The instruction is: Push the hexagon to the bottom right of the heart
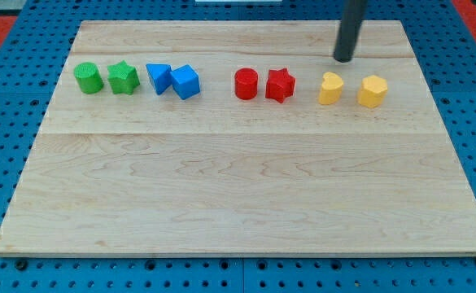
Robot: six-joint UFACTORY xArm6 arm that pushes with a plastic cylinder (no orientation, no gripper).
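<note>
A yellow hexagon sits near the view's right end of a row of blocks on the wooden board. A yellow heart sits just to its left, a small gap between them. My tip rests on the board above the heart and slightly to its right, up and left of the hexagon, touching neither block.
Further left in the same row stand a red star, a red cylinder, a blue cube, a blue triangle, a green star and a green cylinder. Blue pegboard surrounds the board.
</note>
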